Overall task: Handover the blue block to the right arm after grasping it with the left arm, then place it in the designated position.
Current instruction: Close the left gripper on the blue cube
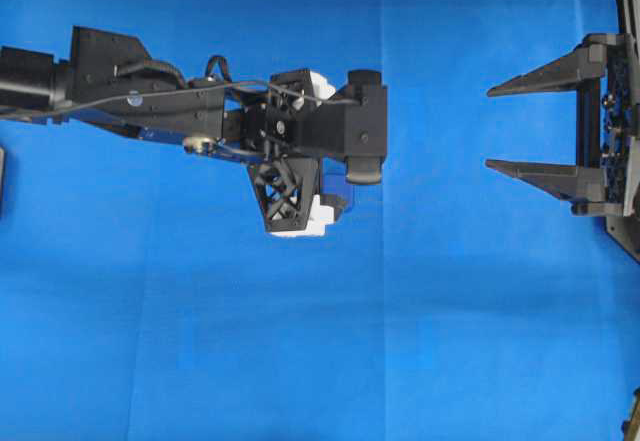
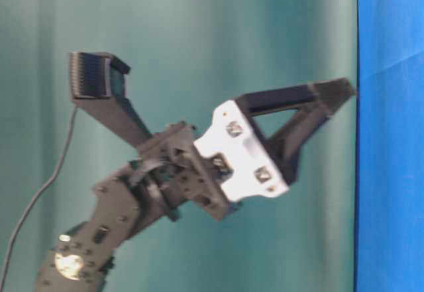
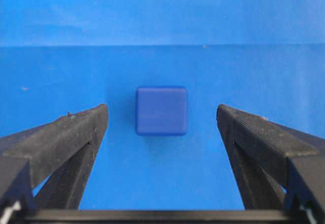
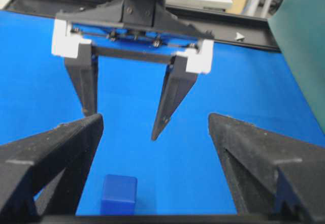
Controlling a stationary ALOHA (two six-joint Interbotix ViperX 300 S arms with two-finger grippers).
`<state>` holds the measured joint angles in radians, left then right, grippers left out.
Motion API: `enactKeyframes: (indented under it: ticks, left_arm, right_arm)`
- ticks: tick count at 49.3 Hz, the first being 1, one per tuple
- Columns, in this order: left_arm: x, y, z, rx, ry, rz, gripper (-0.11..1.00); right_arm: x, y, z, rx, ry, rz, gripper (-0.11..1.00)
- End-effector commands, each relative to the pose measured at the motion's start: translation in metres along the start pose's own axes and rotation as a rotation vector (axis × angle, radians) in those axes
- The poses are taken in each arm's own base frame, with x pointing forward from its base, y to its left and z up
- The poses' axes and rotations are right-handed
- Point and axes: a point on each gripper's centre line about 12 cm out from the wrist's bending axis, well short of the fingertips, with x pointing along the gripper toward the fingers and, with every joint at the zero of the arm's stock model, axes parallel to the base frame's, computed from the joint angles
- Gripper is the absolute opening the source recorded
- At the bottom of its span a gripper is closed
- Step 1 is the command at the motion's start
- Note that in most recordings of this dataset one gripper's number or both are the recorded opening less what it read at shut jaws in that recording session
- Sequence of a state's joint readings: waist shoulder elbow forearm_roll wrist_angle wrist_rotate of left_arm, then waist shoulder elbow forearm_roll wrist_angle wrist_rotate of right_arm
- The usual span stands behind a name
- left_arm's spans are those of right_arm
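The left tool [image 3: 162,132], black fingers on white brackets, stands wide and grips nothing. In the left wrist view the blue block [image 3: 161,110] lies flat on the blue cloth [image 3: 162,21] of the surface, centred in the gap between the two fingers and just beyond their tips, with cloth showing on both sides and no contact with either. The right wrist view shows the same left tool [image 4: 124,125] pointing down toward the cloth, its fingers [image 4: 172,99] apart; there the block [image 4: 119,193] sits nearer the camera than the tips, at the bottom edge of the picture. In the overhead view the left arm [image 1: 140,91] reaches in from the left and leaves the block partly in view. The table-level view is blurred and shows one finger tip [image 2: 341,90] close to the cloth; contact cannot be told.

The right tool [image 1: 492,128], all black, also stands wide and holds nothing. It sits at the right edge of the overhead view, fingers pointing left, well apart from the left tool.
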<state>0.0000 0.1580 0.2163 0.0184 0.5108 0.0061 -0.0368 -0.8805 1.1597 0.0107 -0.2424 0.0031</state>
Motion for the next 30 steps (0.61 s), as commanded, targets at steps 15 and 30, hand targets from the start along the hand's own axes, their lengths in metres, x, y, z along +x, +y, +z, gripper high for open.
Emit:
enactKeyframes:
  ticks: [15,30]
  left_arm:
    - [0.038,-0.002,-0.013,-0.003,-0.028,-0.002,0.92]
    - [0.073,-0.002,-0.036,-0.002,0.032,-0.003,0.92]
  right_arm:
    - [0.004,-0.001,0.006,0.003,-0.014,-0.005,0.95]
    - [0.005,-0.001,0.004,0.003,-0.006,-0.005,0.95]
